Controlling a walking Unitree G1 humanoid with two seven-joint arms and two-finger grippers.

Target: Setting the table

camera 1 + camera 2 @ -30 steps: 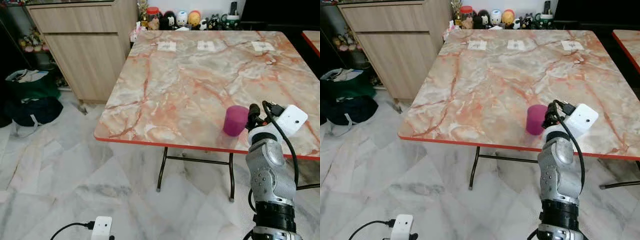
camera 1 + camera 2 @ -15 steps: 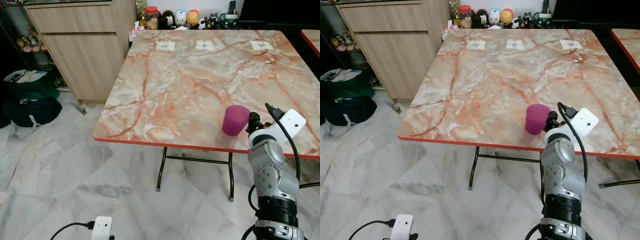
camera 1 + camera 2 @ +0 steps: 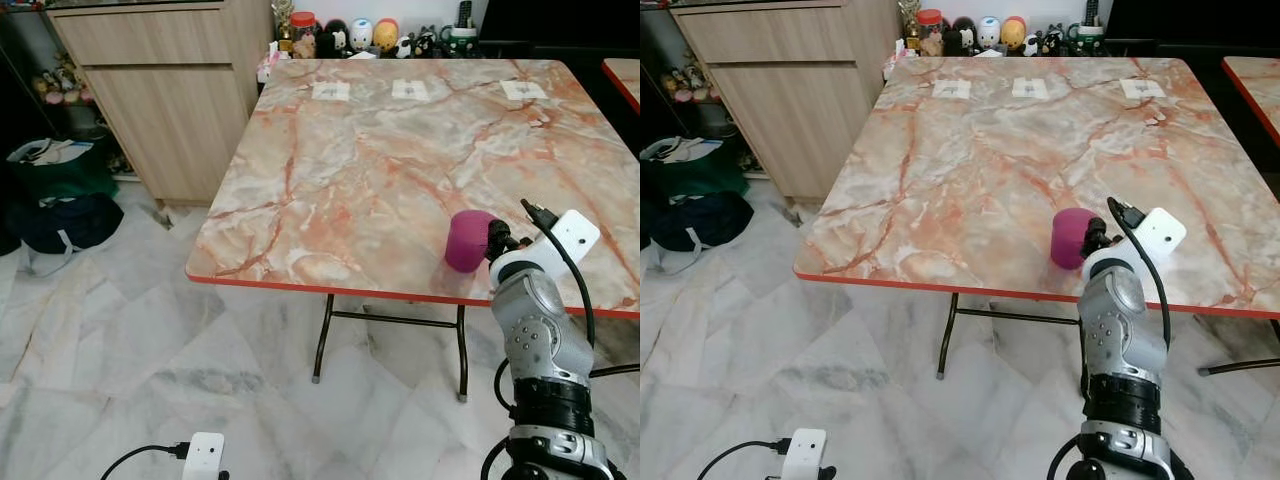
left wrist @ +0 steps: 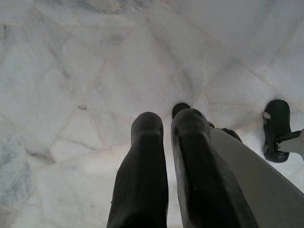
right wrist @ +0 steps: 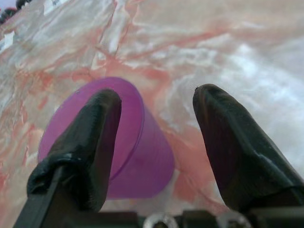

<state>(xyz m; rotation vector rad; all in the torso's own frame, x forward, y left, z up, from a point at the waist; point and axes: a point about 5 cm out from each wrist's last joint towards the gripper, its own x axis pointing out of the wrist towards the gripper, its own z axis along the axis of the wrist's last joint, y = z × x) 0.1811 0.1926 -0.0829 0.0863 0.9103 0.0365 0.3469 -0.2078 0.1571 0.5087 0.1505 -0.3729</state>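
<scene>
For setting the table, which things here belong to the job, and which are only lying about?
Belonging to the job:
- purple cup, near the table's front edge
- marble table
- right hand, open beside the cup

Only lying about:
- figurines beyond the far edge
- wooden cabinet
- bags on the floor

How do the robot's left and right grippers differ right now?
The right gripper is up at the marble table, fingers spread wide, one finger in front of the purple cup. The left gripper hangs low over the tiled floor, fingers nearly together, holding nothing. Both have two long black fingers.
</scene>
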